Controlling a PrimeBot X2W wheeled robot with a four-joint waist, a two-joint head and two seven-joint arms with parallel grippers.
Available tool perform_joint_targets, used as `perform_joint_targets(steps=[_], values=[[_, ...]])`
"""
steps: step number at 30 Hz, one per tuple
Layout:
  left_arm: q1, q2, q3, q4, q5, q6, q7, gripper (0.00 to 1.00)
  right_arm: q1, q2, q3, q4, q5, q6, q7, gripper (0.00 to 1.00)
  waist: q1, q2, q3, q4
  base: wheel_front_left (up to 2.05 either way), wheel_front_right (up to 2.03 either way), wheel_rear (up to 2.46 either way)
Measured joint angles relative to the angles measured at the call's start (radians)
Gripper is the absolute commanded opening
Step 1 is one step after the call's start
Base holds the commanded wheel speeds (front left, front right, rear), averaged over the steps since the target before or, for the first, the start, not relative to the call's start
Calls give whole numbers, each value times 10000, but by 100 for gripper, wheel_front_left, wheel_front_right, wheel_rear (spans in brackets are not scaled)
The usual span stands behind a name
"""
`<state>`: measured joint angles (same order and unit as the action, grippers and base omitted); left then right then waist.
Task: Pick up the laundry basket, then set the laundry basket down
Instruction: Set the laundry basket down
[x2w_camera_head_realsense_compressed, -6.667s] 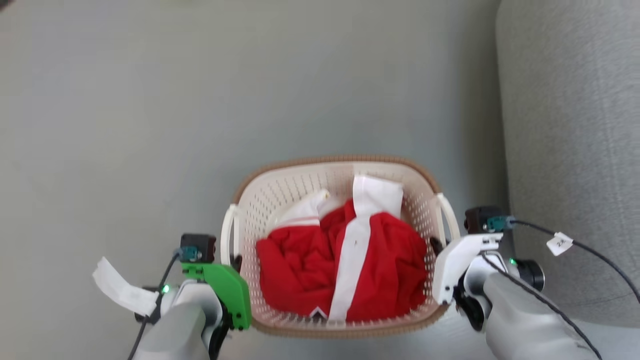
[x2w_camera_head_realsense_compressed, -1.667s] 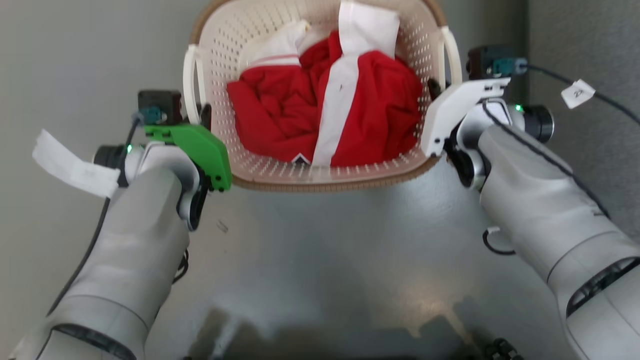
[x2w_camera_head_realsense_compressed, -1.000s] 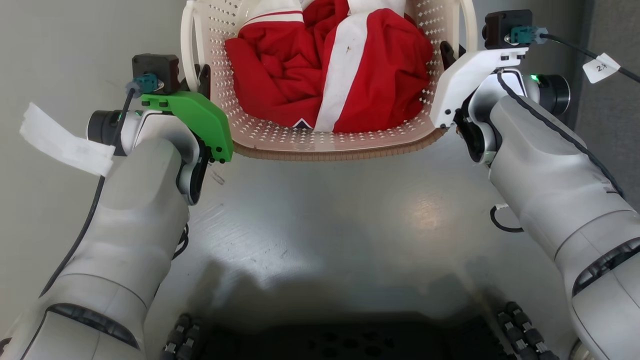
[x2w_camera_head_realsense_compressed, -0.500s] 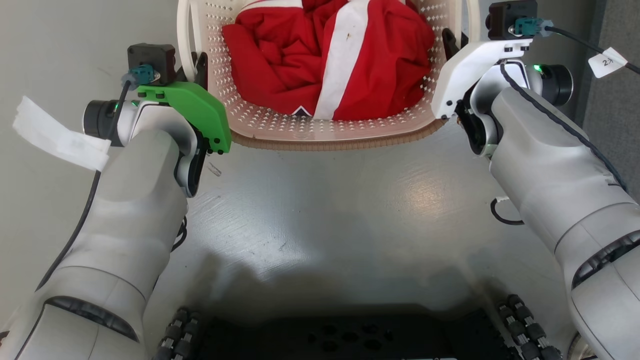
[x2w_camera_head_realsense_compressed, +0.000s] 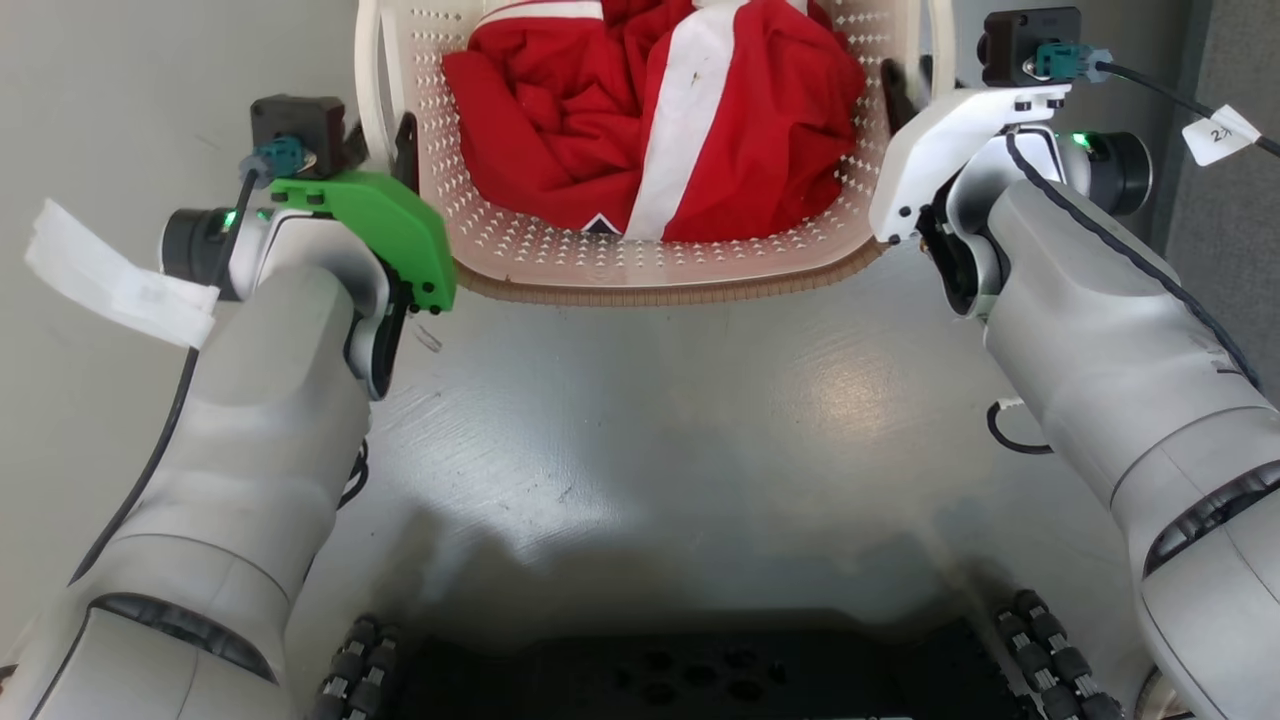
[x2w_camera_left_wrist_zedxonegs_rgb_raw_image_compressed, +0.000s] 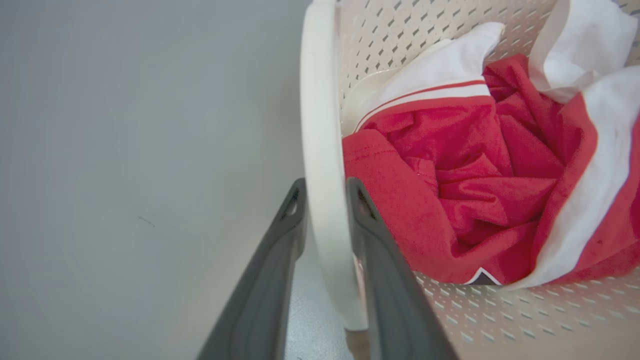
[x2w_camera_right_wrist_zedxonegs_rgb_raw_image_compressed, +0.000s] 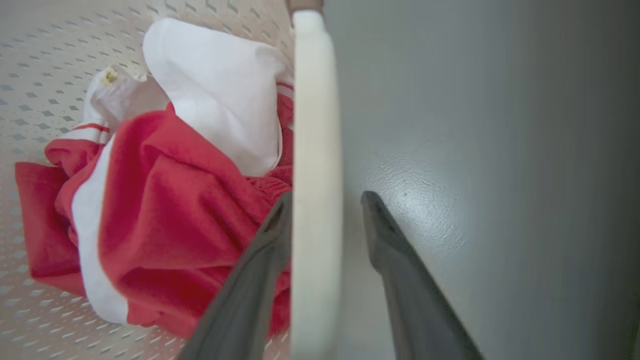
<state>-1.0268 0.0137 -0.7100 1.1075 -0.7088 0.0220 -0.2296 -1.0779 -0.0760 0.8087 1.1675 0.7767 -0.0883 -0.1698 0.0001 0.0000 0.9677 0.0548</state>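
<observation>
The laundry basket (x2w_camera_head_realsense_compressed: 560, 250), cream perforated plastic with a brown woven rim, sits at the top of the head view with a red and white garment (x2w_camera_head_realsense_compressed: 660, 110) in it. My left gripper (x2w_camera_head_realsense_compressed: 400, 140) is opening around its left white handle (x2w_camera_left_wrist_zedxonegs_rgb_raw_image_compressed: 320, 125); in the left wrist view the band is still between both fingers (x2w_camera_left_wrist_zedxonegs_rgb_raw_image_compressed: 280, 260), with the gripper (x2w_camera_left_wrist_zedxonegs_rgb_raw_image_compressed: 325, 186) astride it. My right gripper (x2w_camera_head_realsense_compressed: 900, 85) straddles the right handle (x2w_camera_right_wrist_zedxonegs_rgb_raw_image_compressed: 315, 125). There the gripper (x2w_camera_right_wrist_zedxonegs_rgb_raw_image_compressed: 327, 196) has its inner finger touching the handle, and a gap of floor shows before the outer finger (x2w_camera_right_wrist_zedxonegs_rgb_raw_image_compressed: 400, 270).
Grey glossy floor (x2w_camera_head_realsense_compressed: 650, 420) lies under and around the basket. A grey upholstered surface (x2w_camera_head_realsense_compressed: 1235, 230) stands close to the right arm. My dark wheeled base (x2w_camera_head_realsense_compressed: 660, 670) fills the bottom edge. Cables with white tags (x2w_camera_head_realsense_compressed: 110, 275) hang off both wrists.
The camera has tilted, so the basket and both grippers now sit at the picture's top and my base shows. Over the last half second, both wrists have only sunk slightly.
</observation>
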Motion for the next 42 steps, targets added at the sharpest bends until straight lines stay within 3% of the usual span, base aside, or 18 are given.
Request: perform_joint_targets(steps=[1, 23, 31, 42], values=[[0, 12, 2, 67, 0, 2, 0, 100, 0, -12, 0, 29, -13, 0, -13, 100, 0, 0, -32, -1, 0, 0, 0], [416, 38, 617, 96, -109, -13, -192, 100, 242, 4, 69, 351, -136, 267, -683, 100, -1, 0, -1700, -61, 0, 0, 0], [681, 368, 1229, -1057, -59, 48, -194, 100, 483, 25, 54, 128, -226, 360, -779, 100, -1, 0, -2537, -77, 0, 0, 0], [2300, 633, 1789, -1990, 393, 148, -194, 100, 1416, 69, -92, -708, -424, 380, -803, 100, -1, 0, -3917, -162, 0, 0, 0]])
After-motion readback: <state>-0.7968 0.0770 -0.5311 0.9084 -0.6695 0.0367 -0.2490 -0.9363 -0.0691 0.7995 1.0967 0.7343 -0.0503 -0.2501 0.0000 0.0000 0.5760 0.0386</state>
